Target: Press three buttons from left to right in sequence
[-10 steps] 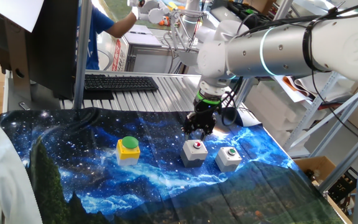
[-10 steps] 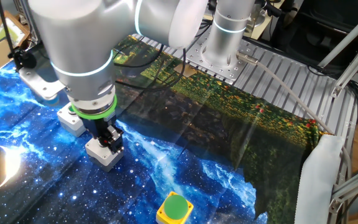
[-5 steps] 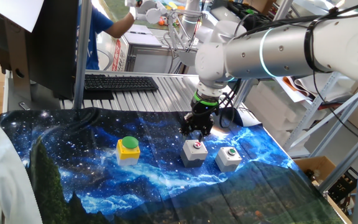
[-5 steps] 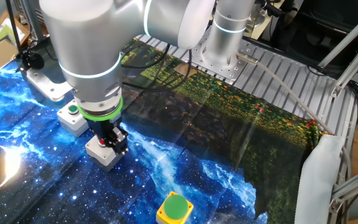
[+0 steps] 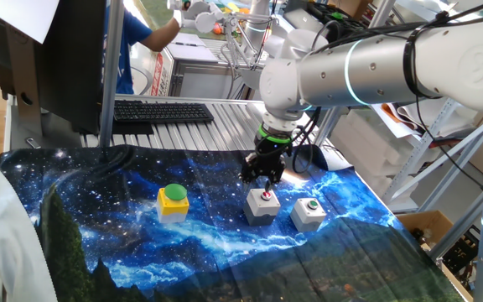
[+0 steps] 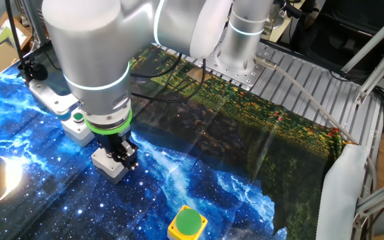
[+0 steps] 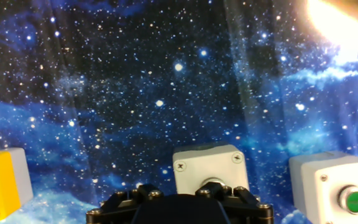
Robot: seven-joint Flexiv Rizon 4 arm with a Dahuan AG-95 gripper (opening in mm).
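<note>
Three button boxes stand in a row on the starry blue cloth [image 5: 99,218]. The yellow box with the green dome cap [image 5: 173,201] is on the left. The grey box with the red button [image 5: 263,205] is in the middle. The grey box with the green button [image 5: 309,214] is on the right. My gripper [image 5: 262,176] hangs just over the far edge of the red-button box [image 6: 107,165]. I cannot tell if it touches it. In the hand view my gripper's dark body [image 7: 179,205] covers the red button on the middle box [image 7: 209,165]. No view shows the fingertips' gap.
A black keyboard [image 5: 162,111] lies on the ribbed metal table behind the cloth. A dark monitor [image 5: 49,59] and a person in blue [image 5: 132,42] are at the back left. The arm's base [image 6: 239,60] stands at the cloth's far side. A white cover [image 6: 342,193] hangs at one edge.
My gripper has shifted slightly left over the red-button box. In the other fixed view the green-button box has come more into sight behind the arm.
</note>
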